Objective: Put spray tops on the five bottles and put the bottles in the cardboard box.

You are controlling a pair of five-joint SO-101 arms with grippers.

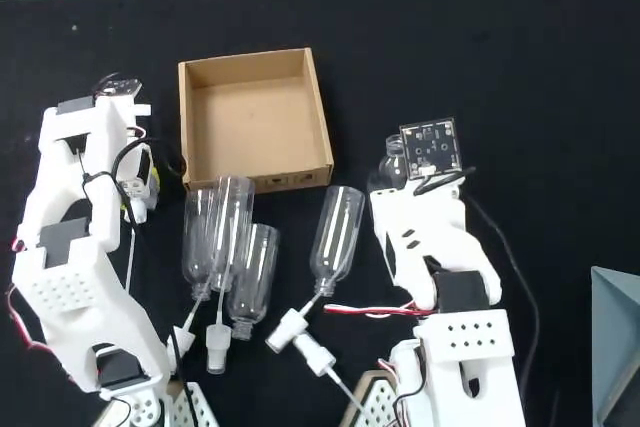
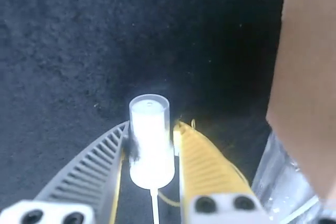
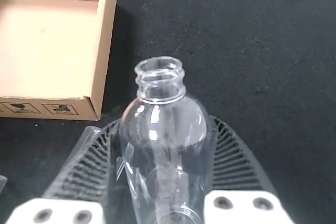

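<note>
A spray top is pinched by the left gripper, and an open-necked bottle is clamped in the right gripper, near the box.

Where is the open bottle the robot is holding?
The open bottle sits in the right gripper, just right of the cardboard box in the high view.
</note>
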